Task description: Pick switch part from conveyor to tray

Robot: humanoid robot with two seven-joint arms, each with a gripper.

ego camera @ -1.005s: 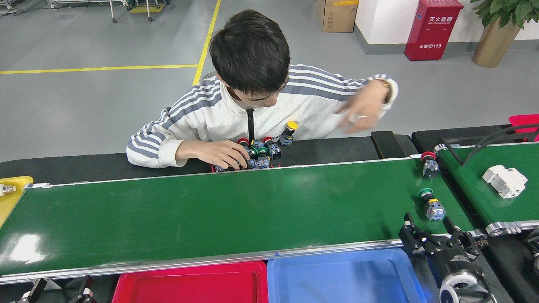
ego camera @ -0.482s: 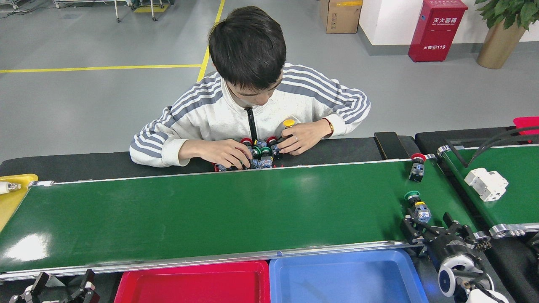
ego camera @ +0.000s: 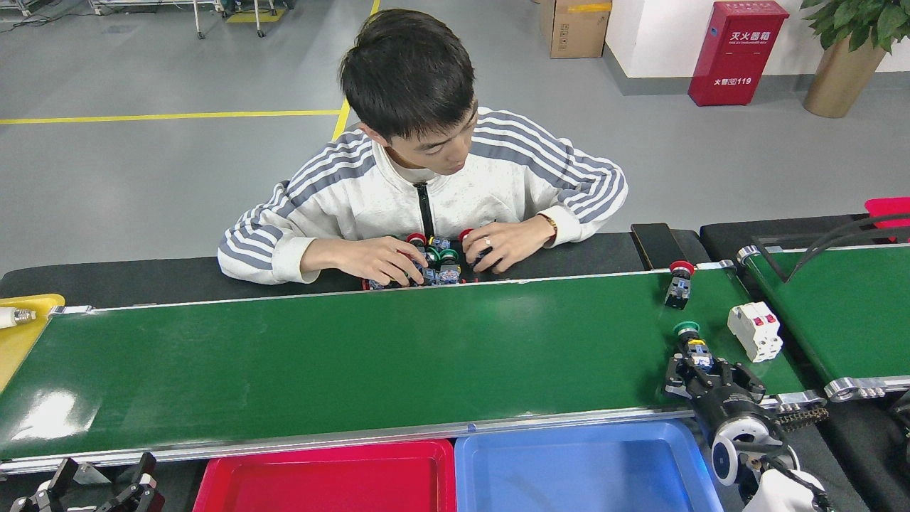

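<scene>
The right gripper [ego camera: 700, 371] sits at the near right end of the conveyor [ego camera: 355, 355], its fingers [ego camera: 674, 377] on either side of the body of the green-capped switch part [ego camera: 691, 345]. The fingers look closed in around the part's lower block, though from the head view I cannot tell whether they truly clamp it or only bracket it.

The switch part lies on the belt at about 4 o'clock in the view, about midway across the belt's width. Its long axis runs roughly from 12 to 6 o'clock, slightly tilted; the green cap points away towards 12 o'clock and the blue-and-yellow contact block points back into the gripper.

Risks, as I judge them: the grasp is on the end block rather than the middle, so the cap-heavy part may pivot or slip out on lifting. If the belt is running, the part could drift sideways before the fingers firm up. The white breaker [ego camera: 755, 331] lies near at 2 o'clock of the gripper, and the red-capped switch [ego camera: 677, 283] lies further off at 12 o'clock; either might be nudged. The blue tray [ego camera: 498, 462] lies close at 7 o'clock, over the rail, which a low carry could clip.

The left gripper [ego camera: 96, 487] waits at the bottom left corner, fingers apart.
</scene>
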